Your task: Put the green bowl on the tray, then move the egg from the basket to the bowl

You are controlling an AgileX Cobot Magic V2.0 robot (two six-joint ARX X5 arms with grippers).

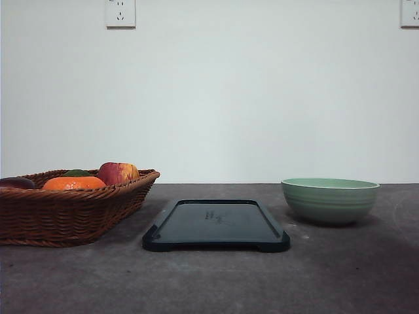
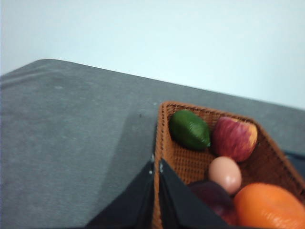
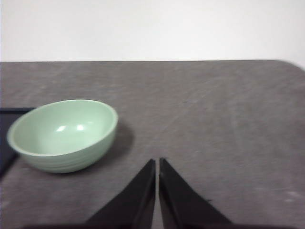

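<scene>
Nearest the front camera lies the grey table [image 1: 216,281], its dull, faintly scuffed top running back to a plain white wall [image 1: 216,98] with two sockets high up. On it, at the left, sits the basket [image 1: 65,212], a wide brown wicker one with sloping sides, its near corner cut off by the picture's edge. In the middle, just right of the basket and apart from it, rests the tray [image 1: 216,226], dark, flat and low-rimmed, with nothing on it. To the right of the tray, apart from it, stands the green bowl [image 1: 329,199], upright on the bare table, pale sage with faint ridges outside; in the right wrist view its inside is bare and glossy, with a corner of the tray at its far side. Inside the basket, the left wrist view shows an orange fruit [image 2: 269,205] at one end, a red-yellow apple [image 2: 234,138] against the far wall, a green lime-like fruit [image 2: 190,129] in the corner beside it, a dark purple fruit [image 2: 214,198] partly hidden by the fingers, and the egg [image 2: 225,174], small and tan, lying between the apple, the orange fruit and the purple one. The left gripper [image 2: 156,167] hangs above the basket's near rim, its two black fingers pressed together with nothing between them. The right gripper [image 3: 157,164] hangs over bare table beside the bowl, likewise clenched on nothing.
</scene>
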